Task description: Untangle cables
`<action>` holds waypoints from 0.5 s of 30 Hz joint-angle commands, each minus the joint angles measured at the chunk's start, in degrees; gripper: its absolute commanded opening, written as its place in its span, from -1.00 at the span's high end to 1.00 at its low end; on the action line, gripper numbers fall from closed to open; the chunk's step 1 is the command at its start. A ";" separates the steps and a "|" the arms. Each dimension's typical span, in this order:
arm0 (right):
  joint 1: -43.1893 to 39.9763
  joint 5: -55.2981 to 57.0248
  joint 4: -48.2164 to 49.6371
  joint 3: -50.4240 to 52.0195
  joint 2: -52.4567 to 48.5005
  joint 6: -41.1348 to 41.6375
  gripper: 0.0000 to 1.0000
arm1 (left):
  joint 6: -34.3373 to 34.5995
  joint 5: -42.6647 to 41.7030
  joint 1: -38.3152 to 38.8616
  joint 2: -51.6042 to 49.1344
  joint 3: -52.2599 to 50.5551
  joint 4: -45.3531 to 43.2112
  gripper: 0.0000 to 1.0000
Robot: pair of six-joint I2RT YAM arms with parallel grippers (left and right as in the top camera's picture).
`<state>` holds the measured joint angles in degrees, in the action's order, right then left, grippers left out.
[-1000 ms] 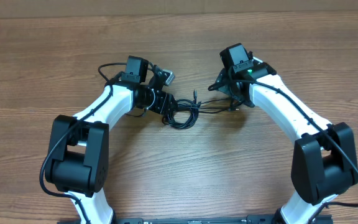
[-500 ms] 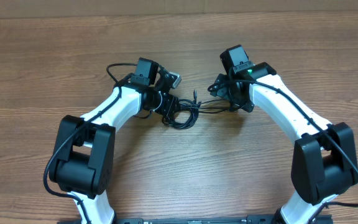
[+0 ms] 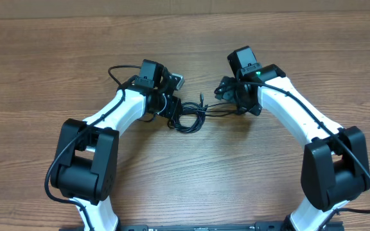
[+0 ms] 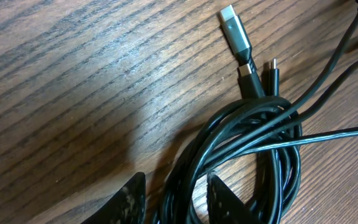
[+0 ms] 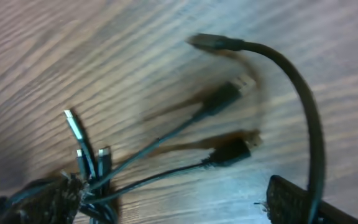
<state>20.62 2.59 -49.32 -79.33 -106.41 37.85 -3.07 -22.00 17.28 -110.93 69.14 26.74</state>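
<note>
The cables (image 3: 189, 119) are a small tangle of thin black cords in the middle of the table between my two arms. In the left wrist view the coiled loop (image 4: 253, 124) lies on the wood with a silver-tipped plug (image 4: 235, 28) sticking out at the top. My left gripper (image 3: 174, 109) sits at the tangle's left edge. Its fingers (image 4: 176, 199) are partly open around several strands of the loop. My right gripper (image 3: 231, 99) is at the tangle's right end. Its jaws (image 5: 173, 199) are wide open over loose plug ends (image 5: 232, 149), and one thicker cord (image 5: 303, 112) runs past the right finger.
The wooden table (image 3: 185, 173) stretches around the tangle. My two white arms (image 3: 108, 122) (image 3: 300, 122) curve in from the front edge. A black wire loops off the left arm (image 3: 117, 70). A pale strip runs along the far edge (image 3: 185, 5).
My left gripper has closed a little at the tangle's left edge. The right gripper has barely shifted; its view is blurred.
</note>
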 commanded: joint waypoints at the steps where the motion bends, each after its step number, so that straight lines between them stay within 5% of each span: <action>1: -0.07 -1.44 0.24 -1.20 0.13 -9.16 -0.86 | 0.52 0.37 0.44 -1.53 0.09 -0.02 0.33; 6: -0.11 -1.38 -6.56 -9.66 1.51 -11.58 -0.86 | 2.69 0.33 0.42 -4.00 0.00 -0.94 0.31; 15: 0.70 -4.61 -12.83 -14.71 2.78 -16.44 -1.00 | 6.16 0.33 0.26 -4.70 0.02 -2.56 0.91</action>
<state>20.82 0.38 -61.41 -93.49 -104.66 25.17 1.63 -22.28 17.28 -114.28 69.14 24.12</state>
